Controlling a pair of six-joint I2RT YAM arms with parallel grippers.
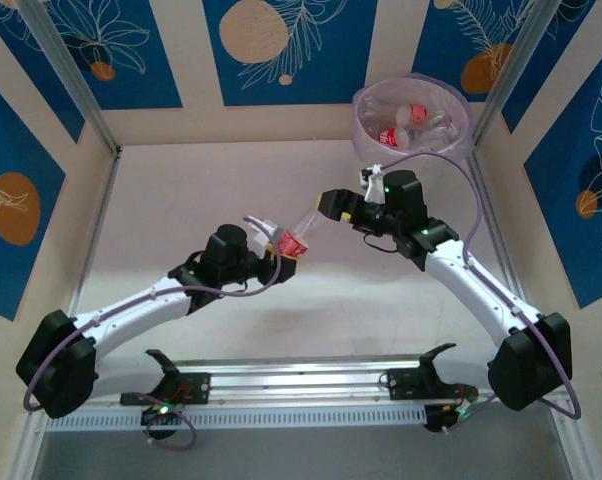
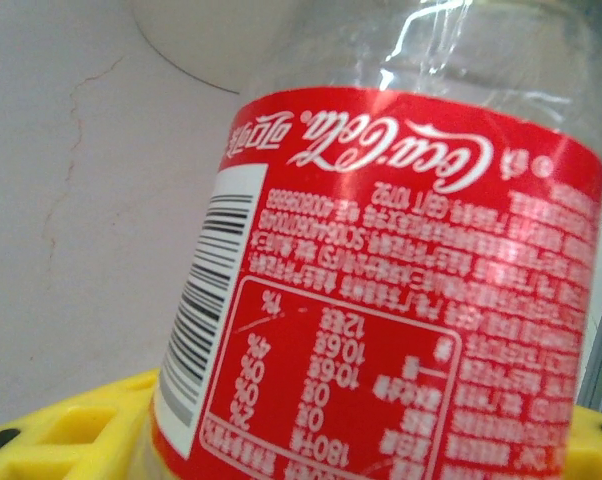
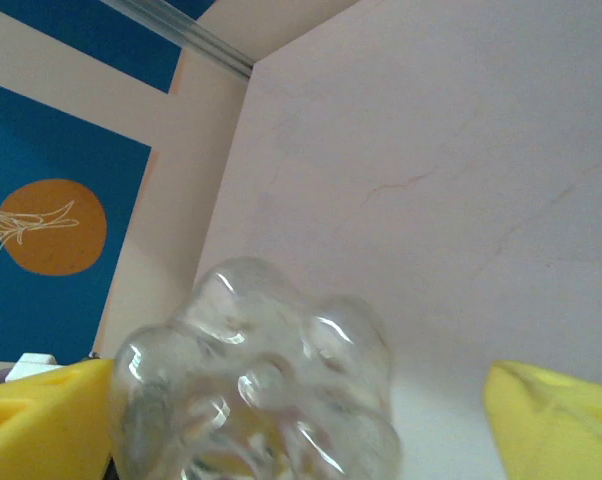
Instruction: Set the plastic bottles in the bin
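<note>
**Bottle spans both claws over mid-worktop**

The left claw (image 1: 281, 246) is clamped on the held bottle (image 1: 303, 236) at its red label, above the middle of the worktop (image 1: 181, 190). Its yellow fingers (image 2: 71, 425) sit at the label's lower edge. The bottle's clear base sits inside the right claw (image 1: 333, 205), whose fingers (image 3: 556, 420) stand apart: one side is at the base, the other has a clear gap. The bin (image 1: 362, 132) is in the far right corner, tight to the frame post (image 1: 501, 70), with its top open and binned bottles (image 1: 409, 124) inside. The worktop is bare to the left, beyond the arms and in front of them.
</note>
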